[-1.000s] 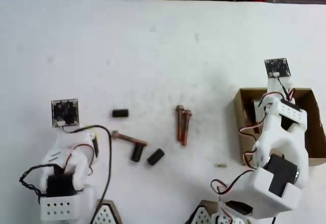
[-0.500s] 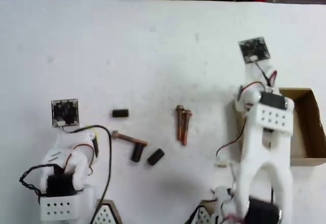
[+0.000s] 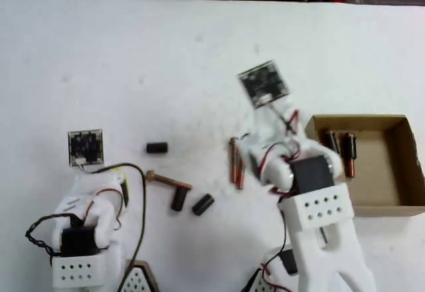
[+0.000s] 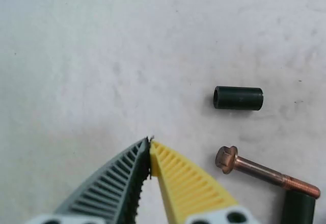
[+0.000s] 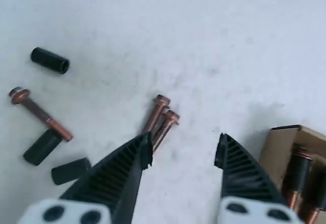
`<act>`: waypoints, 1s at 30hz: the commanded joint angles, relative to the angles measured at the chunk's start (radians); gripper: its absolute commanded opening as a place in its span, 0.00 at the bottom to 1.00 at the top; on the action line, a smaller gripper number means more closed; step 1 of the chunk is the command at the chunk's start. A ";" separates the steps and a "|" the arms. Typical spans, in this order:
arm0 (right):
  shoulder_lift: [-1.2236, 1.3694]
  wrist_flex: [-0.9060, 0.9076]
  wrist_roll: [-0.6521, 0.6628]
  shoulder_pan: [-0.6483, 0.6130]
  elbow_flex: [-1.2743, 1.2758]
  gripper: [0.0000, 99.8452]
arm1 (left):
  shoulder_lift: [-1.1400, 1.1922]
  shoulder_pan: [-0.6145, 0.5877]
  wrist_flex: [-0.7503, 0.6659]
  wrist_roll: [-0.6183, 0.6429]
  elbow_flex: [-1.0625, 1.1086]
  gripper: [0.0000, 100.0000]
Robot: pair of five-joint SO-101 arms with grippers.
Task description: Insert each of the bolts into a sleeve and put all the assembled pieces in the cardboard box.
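Right jaws wide open, nothing between them, hanging over the surface [image 3: 199, 53] just beside two bolts [image 3: 236, 162] that lie side by side. The cardboard box [image 3: 385, 208] sits off to their other side, with two assembled pieces [image 3: 339, 149] inside. Left jaws closed tip to tip, holding nothing, near a lone sleeve [image 4: 238, 98] and a third bolt [image 4: 265, 172]. That bolt's threaded end reaches one of two more sleeves [image 3: 179, 199], though I can't tell whether it's touching or just beside.
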 commanded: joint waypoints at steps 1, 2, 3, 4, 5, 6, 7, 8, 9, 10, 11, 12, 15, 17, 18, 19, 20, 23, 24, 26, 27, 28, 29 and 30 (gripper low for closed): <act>-0.022 0.056 -0.017 -0.107 -0.021 0.19 | -0.010 -0.012 0.005 -0.008 -0.044 0.02; -0.027 0.061 -0.015 -0.134 -0.006 0.19 | -0.010 -0.012 0.005 -0.008 -0.044 0.02; -0.027 0.062 -0.014 -0.160 0.014 0.19 | -0.010 -0.012 0.005 -0.008 -0.044 0.02; -0.027 0.062 -0.014 -0.185 0.038 0.19 | -0.010 -0.012 0.005 -0.008 -0.044 0.02; -0.027 0.062 -0.012 -0.211 0.066 0.19 | -0.010 -0.012 0.005 -0.008 -0.044 0.02; -0.025 0.062 -0.014 -0.231 0.095 0.19 | -0.010 -0.012 0.005 -0.008 -0.044 0.02; -0.027 0.059 -0.021 -0.248 0.124 0.19 | -0.010 -0.019 0.005 -0.008 -0.044 0.02; -0.027 0.059 -0.021 -0.263 0.150 0.19 | -0.010 -0.030 0.003 -0.008 -0.044 0.02; -0.027 0.058 -0.021 -0.277 0.172 0.19 | -0.010 -0.044 -0.003 -0.008 -0.044 0.02; -0.027 0.058 -0.021 -0.288 0.195 0.19 | -0.010 -0.056 -0.003 -0.008 -0.044 0.02; -0.027 0.056 -0.021 -0.298 0.218 0.19 | -0.010 -0.067 -0.008 -0.008 -0.044 0.02; -0.027 0.056 -0.021 -0.306 0.239 0.19 | -0.010 -0.074 -0.011 -0.008 -0.044 0.02; -0.027 0.056 -0.011 -0.332 0.281 0.19 | -0.010 -0.084 -0.011 -0.008 -0.044 0.02; -0.027 0.056 0.002 -0.348 0.287 0.19 | -0.010 -0.084 -0.009 -0.008 -0.044 0.02; -0.027 0.056 0.040 -0.355 0.287 0.19 | -0.010 -0.084 -0.009 -0.008 -0.044 0.02; -0.027 0.056 0.092 -0.363 0.287 0.19 | -0.010 -0.084 -0.009 -0.008 -0.044 0.02; -0.027 0.054 0.144 -0.369 0.287 0.19 | -0.010 -0.084 -0.009 -0.008 -0.044 0.02; -0.028 0.054 0.270 -0.374 0.287 0.19 | -0.010 -0.084 -0.009 -0.008 -0.044 0.02; -0.028 0.045 0.301 -0.374 0.288 0.19 | -0.010 -0.084 -0.009 -0.008 -0.044 0.02; -0.028 0.025 0.356 -0.374 0.292 0.19 | -0.010 -0.084 -0.009 -0.008 -0.044 0.02; -0.024 0.018 0.379 -0.374 0.292 0.19 | -0.010 -0.084 -0.009 -0.008 -0.044 0.02; -0.021 0.015 0.405 -0.375 0.292 0.19 | -0.010 -0.084 -0.009 -0.008 -0.044 0.02; -0.021 0.015 0.439 -0.375 0.292 0.19 | -0.010 -0.084 -0.009 -0.008 -0.044 0.02; -0.021 0.015 0.477 -0.375 0.292 0.19 | -0.010 -0.084 -0.009 -0.008 -0.044 0.02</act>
